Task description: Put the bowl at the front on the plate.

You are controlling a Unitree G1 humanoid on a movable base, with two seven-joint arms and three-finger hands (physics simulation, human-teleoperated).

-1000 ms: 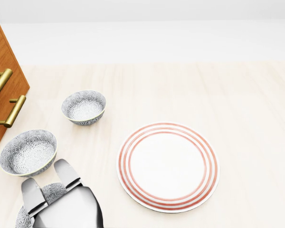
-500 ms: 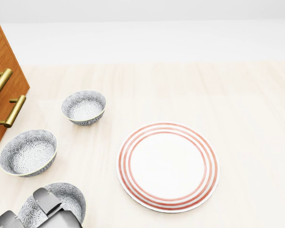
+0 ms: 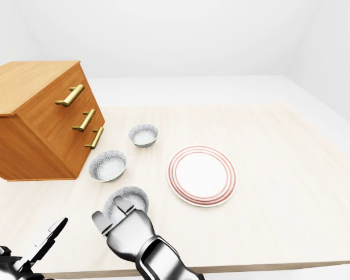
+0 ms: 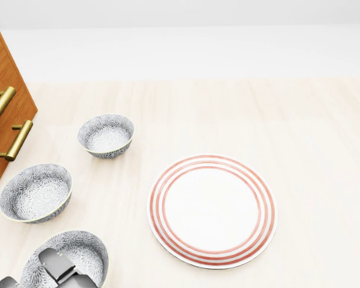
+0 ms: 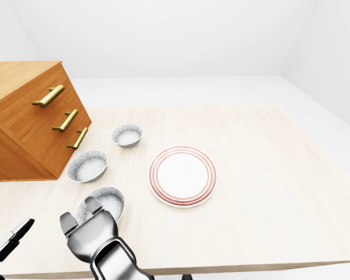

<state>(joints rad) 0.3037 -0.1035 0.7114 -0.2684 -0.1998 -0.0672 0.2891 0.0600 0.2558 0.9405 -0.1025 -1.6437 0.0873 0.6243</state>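
**Open hand over the nearest bowl, nothing gripped yet**

Lowest in the left-eye view, the left hand (image 3: pixel 38 249) sits in the bottom left corner, well apart from the dishes. Only one pale finger and some dark parts show, so I cannot tell whether it is open or closed. It looks parked out of the way, since this job likely needs one hand only.

Just beyond it the right hand (image 3: pixel 125 227) comes in from the bottom edge. Its arm slants across toward the left side of the table (image 3: pixel 280 175), most likely because the bowl to be moved lies on that side. Its fingers (image 4: pixel 57 259) are spread and straight, not curled round anything.

The nearest bowl (image 4: pixel 87 249) stands upright on the table at the bottom left of the head view. The fingertips lie over its near rim and hollow, but whether they touch it is unclear. I judge this to be the reach before a grasp on the rim.

To the bowl's right and a little farther off, apart from it, lies the plate (image 4: pixel 211 210) with nothing on it. Farther up on the left stand the middle bowl (image 4: pixel 36 192) and then the far bowl (image 4: pixel 106 135), in a row beside the chest of drawers (image 3: pixel 41 116).
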